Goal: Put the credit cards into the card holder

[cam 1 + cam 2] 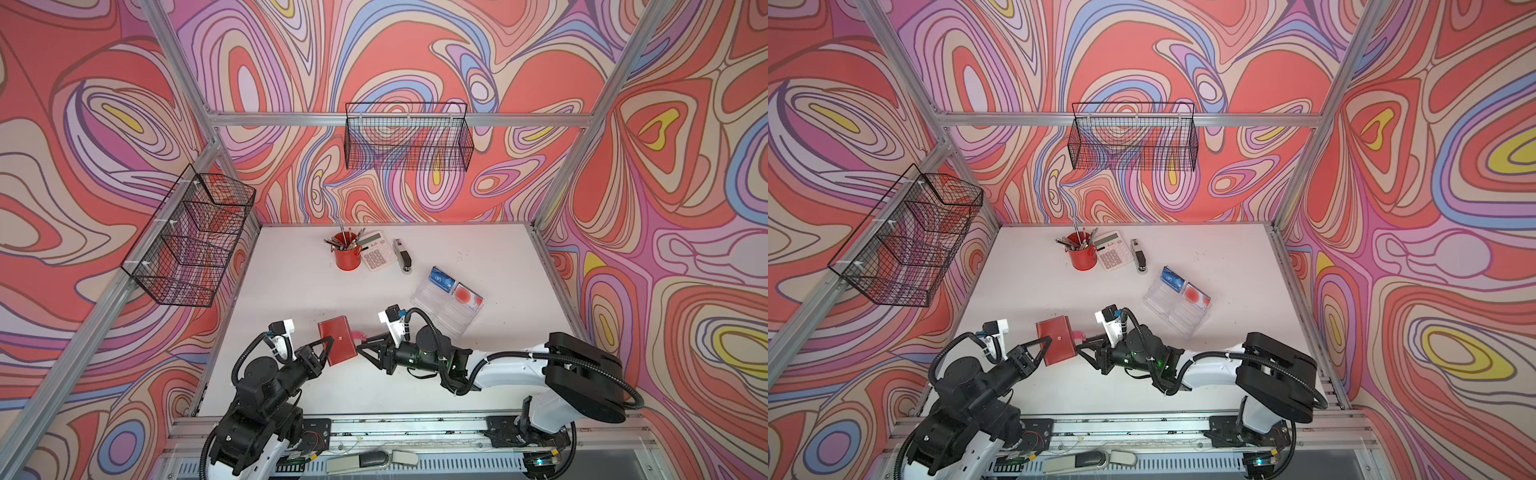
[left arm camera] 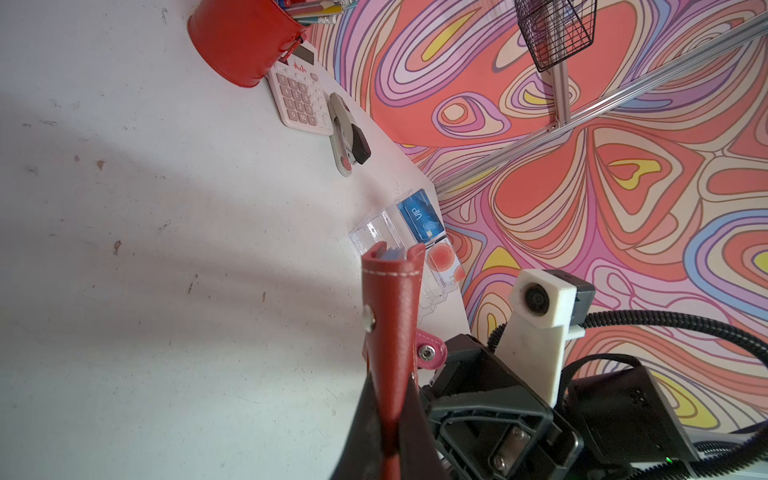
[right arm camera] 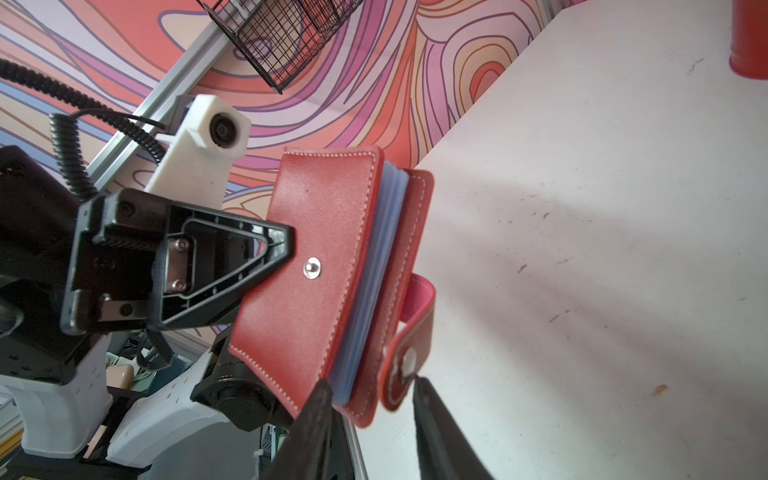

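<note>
Being clamped by the left gripper [image 1: 330,345], the card holder [image 1: 338,338] is straddled at its snap tab [image 3: 415,328] by the right gripper [image 3: 371,382]; whether it is pinched cannot be told. Credit cards [image 1: 441,277] are kept in the clear tray [image 1: 428,300].

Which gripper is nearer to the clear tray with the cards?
The right. The right gripper is at the card holder's tab, on the clear tray's side; the left gripper clamps the holder's far edge.
</note>
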`<state>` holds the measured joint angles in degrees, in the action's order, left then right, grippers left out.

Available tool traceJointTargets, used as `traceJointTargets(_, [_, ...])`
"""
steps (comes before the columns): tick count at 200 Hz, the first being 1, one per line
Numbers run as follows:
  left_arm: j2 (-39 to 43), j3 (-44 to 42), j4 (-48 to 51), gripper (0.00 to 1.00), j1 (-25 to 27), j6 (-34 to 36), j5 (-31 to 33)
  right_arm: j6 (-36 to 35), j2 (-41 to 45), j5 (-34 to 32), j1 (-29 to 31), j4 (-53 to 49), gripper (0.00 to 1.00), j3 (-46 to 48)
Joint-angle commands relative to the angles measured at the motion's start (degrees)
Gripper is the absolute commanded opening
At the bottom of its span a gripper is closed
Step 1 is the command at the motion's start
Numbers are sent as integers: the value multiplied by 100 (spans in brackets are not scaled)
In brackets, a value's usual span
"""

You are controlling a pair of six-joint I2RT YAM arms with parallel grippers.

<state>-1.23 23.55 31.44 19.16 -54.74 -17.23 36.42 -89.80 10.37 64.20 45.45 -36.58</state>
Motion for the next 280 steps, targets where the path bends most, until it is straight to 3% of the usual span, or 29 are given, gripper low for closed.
traceJointTargets(1, [59, -26, -318, 0, 9, -81, -159, 71, -75, 132, 12, 143, 35, -157])
traceJointTargets(124, [56, -17, -290, 0, 3, -82, -135, 163, -41, -639, 13, -605, 28, -253])
traceJointTargets(205, [55, -124, -426, 0, 15, -116, -139, 57, -66, 108, 13, -157, 28, -305])
traceJointTargets(280, [53, -150, -332, 0, 15, -61, -21, 68, -34, 167, 8, -19, 32, -241])
